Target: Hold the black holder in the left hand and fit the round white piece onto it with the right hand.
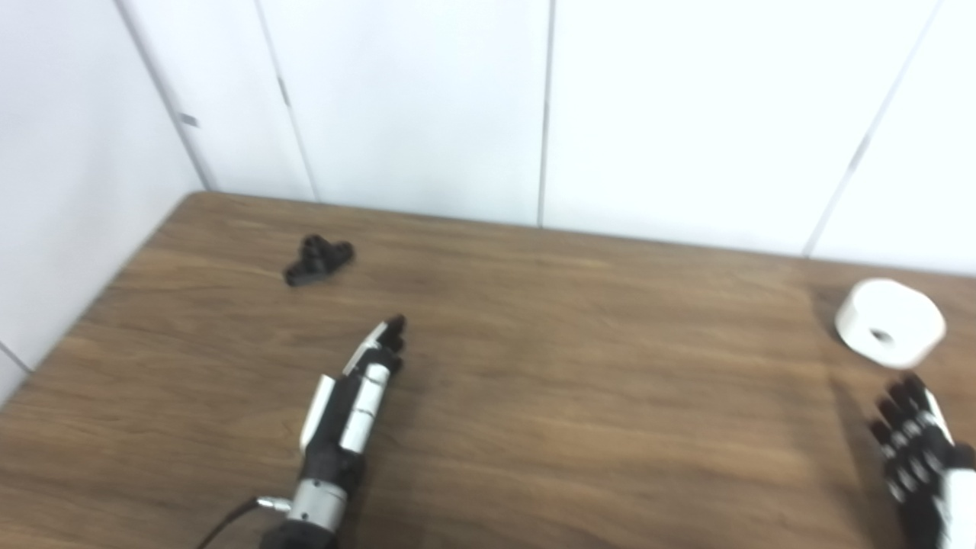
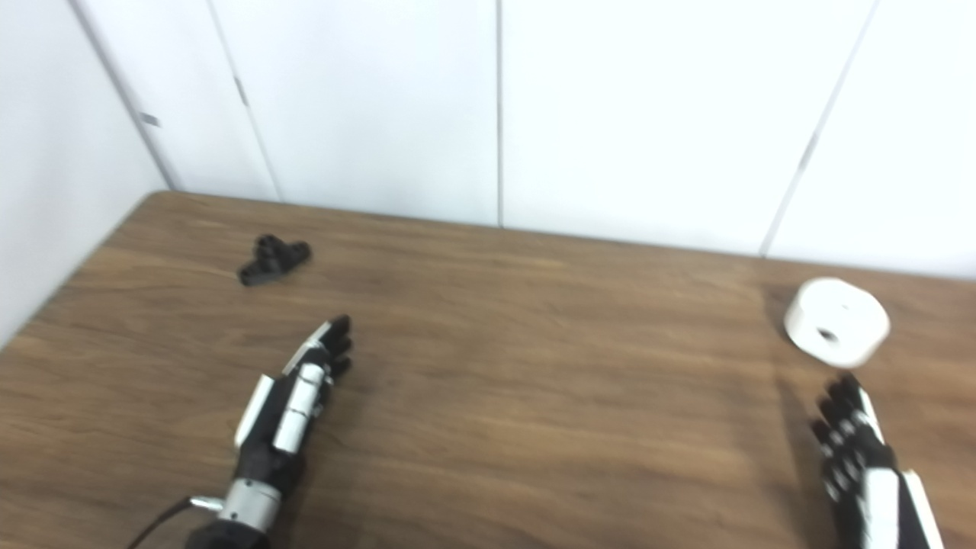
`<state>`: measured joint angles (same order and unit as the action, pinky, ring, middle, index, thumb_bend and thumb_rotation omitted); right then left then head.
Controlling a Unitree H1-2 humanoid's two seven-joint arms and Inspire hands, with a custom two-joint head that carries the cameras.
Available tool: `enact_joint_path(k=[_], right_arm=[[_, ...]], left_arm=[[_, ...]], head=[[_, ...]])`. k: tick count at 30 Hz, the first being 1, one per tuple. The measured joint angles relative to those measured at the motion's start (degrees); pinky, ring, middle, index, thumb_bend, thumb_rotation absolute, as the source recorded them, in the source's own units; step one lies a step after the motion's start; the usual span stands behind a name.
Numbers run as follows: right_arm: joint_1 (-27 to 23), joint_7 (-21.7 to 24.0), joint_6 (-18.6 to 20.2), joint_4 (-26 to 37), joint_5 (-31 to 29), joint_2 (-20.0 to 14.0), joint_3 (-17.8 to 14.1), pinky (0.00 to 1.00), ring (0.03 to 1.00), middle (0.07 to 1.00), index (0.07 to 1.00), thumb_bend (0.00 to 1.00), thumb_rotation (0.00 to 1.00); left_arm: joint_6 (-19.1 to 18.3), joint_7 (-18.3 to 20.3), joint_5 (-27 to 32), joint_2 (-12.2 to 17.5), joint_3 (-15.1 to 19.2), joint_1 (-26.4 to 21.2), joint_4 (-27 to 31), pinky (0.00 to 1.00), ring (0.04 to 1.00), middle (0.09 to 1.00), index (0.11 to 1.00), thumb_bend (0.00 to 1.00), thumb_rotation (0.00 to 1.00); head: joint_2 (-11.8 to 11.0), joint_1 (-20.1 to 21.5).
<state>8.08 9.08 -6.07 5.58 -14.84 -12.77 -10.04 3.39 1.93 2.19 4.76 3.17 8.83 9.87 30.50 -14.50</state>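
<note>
A small black holder lies on the wooden table at the far left. The round white piece, a thick disc with a dark hole in its face, rests at the far right. My left hand lies open over the table, fingers stretched out, well short of the holder and to its right. My right hand is open near the right edge, fingers pointing up, just below the white piece and apart from it. Neither hand holds anything.
White wall panels rise right behind the table's far edge, and a wall runs along its left side. A thin cable trails from the left wrist.
</note>
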Motion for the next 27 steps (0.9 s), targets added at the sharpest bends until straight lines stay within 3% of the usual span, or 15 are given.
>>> enact_joint_path(k=[6, 12, 19, 23, 27], right_arm=[[-0.2, 0.6, 0.0, -0.6, -0.6, -0.4, -0.2, 1.00, 1.000, 1.000, 1.000, 0.60, 1.00], [-1.2, 1.9, -1.2, -2.3, -0.7, -1.7, -0.6, 1.00, 1.000, 1.000, 1.000, 0.66, 1.00], [-1.2, 1.7, -2.2, -2.6, 0.6, -1.8, -0.9, 1.00, 1.000, 0.981, 1.000, 0.65, 1.00], [-1.2, 1.7, -2.4, -2.6, 0.8, -1.8, -1.0, 1.00, 1.000, 0.980, 1.000, 0.66, 1.00], [-1.0, 1.6, -2.2, -2.2, 0.7, -1.8, -1.1, 1.00, 1.000, 0.984, 1.000, 0.65, 1.00]], left_arm=[[1.1, -0.2, -1.3, -0.7, -0.4, -0.5, -0.7, 0.91, 0.949, 0.938, 0.902, 0.48, 0.85], [1.7, -1.1, -2.3, -2.4, -0.8, -1.2, -1.1, 0.93, 0.966, 0.947, 0.914, 0.47, 0.86], [1.7, -1.3, -2.7, -2.6, -1.0, -1.2, -1.1, 0.92, 0.978, 0.977, 0.943, 0.49, 0.83], [0.8, -2.3, -4.3, -3.1, -1.0, -0.5, -0.2, 0.89, 0.958, 0.970, 0.949, 0.48, 0.68], [-4.3, -3.8, -11.2, -3.1, -1.3, 0.2, 3.9, 0.87, 0.919, 0.944, 0.937, 0.55, 0.46]], head=[[-1.8, -2.8], [-2.7, -4.5], [-2.6, -3.7], [-2.3, -3.1], [-1.9, -2.5]])
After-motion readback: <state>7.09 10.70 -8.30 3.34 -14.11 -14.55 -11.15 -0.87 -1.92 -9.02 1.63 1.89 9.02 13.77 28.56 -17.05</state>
